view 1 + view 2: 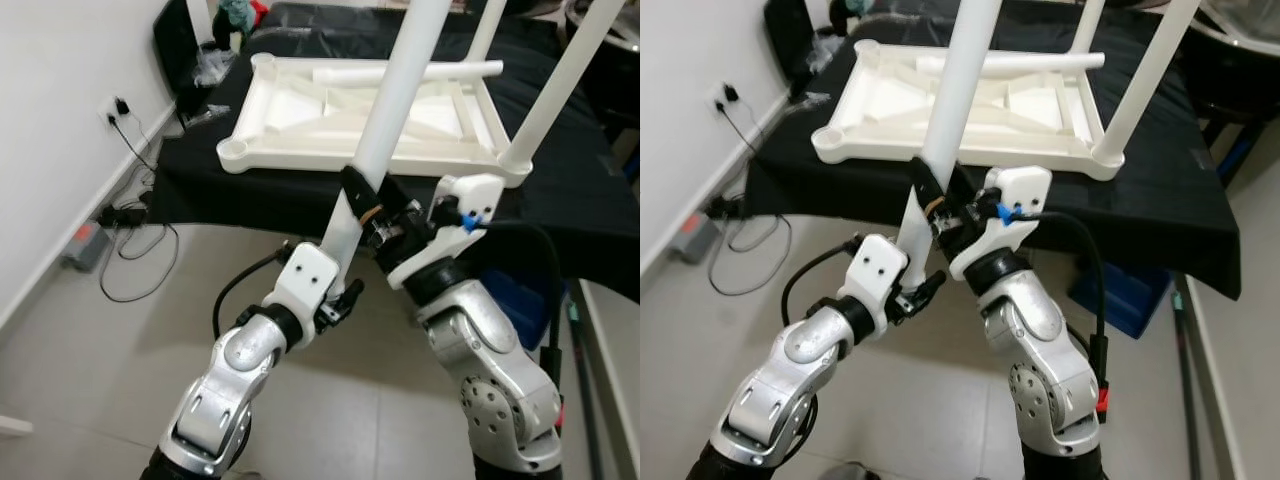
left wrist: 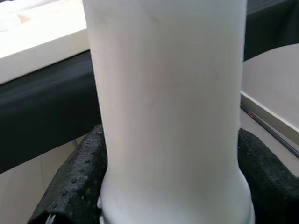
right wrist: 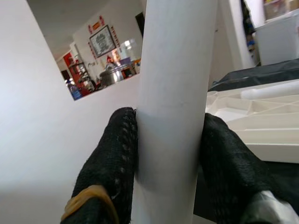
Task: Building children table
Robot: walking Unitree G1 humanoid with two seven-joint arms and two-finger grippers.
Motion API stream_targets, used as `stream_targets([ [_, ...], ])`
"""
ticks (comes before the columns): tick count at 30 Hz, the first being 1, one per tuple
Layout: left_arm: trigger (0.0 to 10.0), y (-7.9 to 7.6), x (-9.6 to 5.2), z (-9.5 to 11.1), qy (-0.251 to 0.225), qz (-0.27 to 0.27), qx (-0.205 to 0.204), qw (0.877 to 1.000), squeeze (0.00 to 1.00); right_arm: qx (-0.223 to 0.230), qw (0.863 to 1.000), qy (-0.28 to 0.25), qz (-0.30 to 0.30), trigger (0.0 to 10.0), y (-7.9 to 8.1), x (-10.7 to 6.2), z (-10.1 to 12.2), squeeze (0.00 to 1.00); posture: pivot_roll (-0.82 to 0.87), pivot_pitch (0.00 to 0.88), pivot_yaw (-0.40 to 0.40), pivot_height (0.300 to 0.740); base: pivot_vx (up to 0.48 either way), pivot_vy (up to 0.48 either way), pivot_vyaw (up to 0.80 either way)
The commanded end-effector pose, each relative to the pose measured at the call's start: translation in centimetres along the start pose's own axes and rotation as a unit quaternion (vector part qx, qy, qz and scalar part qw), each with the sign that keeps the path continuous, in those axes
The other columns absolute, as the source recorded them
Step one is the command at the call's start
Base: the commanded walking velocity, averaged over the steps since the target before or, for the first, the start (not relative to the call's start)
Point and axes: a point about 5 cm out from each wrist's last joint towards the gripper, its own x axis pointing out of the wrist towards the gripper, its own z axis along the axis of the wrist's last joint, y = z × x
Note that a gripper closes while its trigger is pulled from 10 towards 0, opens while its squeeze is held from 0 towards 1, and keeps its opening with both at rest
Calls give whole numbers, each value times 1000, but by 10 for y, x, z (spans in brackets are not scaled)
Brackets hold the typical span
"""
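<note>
On my feed I see a black cloth (image 1: pixel 250 195) spread over the bench, hanging down its front edge. Along the white wall (image 1: pixel 60 130) on the left, a plug (image 1: pixel 121 105) sits in a socket, and black cables (image 1: pixel 135 245) trail down onto the pale tiled floor (image 1: pixel 110 370) beside a grey box with a red end (image 1: pixel 82 246). A blue bin (image 1: pixel 520 300) stands under the bench on the right. At the far left corner I make out a black chair (image 1: pixel 180 45).
</note>
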Motion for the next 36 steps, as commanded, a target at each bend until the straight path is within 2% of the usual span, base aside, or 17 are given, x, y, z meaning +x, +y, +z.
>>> stream_targets([
  [1, 10000, 15, -5, 14, -37, 44, 7, 998, 0, -32, 994, 41, -96, 10000, -30, -10, -13, 0, 65, 175, -11, 740, 0, 0, 0],
  [18, 10000, 12, -5, 18, -46, 38, 6, 998, 0, -47, 993, 44, -97, 10000, -34, -8, -13, 0, 69, 180, -13, 740, 0, 0, 0],
  [19, 10000, 12, -5, 18, -45, 37, 8, 998, 0, -49, 993, 44, -97, 10000, -35, -8, -13, 1000, 68, 181, -13, 740, 0, 0, 0],
  [22, 10000, 12, -5, 18, -44, 36, 8, 998, 0, -49, 993, 45, -95, 10000, -35, -8, -13, 1000, 67, 180, -13, 740, 0, 0, 0],
  [23, 10000, 12, -5, 18, -44, 35, 9, 998, 0, -46, 994, 47, -91, 10000, -35, -8, -13, 314, 67, 179, -14, 740, 0, 0, 0],
  [24, 10000, 12, -5, 18, -44, 35, 9, 998, 0, -46, 994, 47, -91, 10000, -35, -8, -13, 314, 67, 179, -14, 740, 0, 0, 0],
  [25, 10000, 12, -5, 17, -42, 33, 12, 998, 0, -45, 994, 52, -87, 10000, -35, -7, -14, 0, 67, 179, -14, 740, 0, 0, 0],
  [30, 10000, 11, -7, 16, -41, 25, 26, 999, 0, -39, 994, 65, -73, 10000, -36, -5, -15, 0, 67, 179, -18, 740, 0, 0, 0],
  [32, 10000, 11, -8, 15, -39, 20, 35, 998, 0, -21, 995, 74, -62, 10000, -36, -5, -16, 0, 67, 181, -19, 740, 0, 0, 0],
  [33, 10000, 10, -8, 14, -38, 18, 41, 998, 0, -9, 995, 79, -55, 10000, -36, -4, -17, 0, 67, 181, -19, 740, 0, 0, 0],
  [35, 10000, 11, -10, 13, -39, 16, 54, 998, 0, 75, 993, 74, -47, 10000, -33, -4, -17, 0, 68, 179, -20, 740, 0, 0, 0],
  [36, 10000, 11, -10, 13, -39, 16, 54, 998, 0, 75, 993, 74, -47, 10000, -33, -4, -17, 0, 68, 179, -20, 740, 0, 0, 0],
])
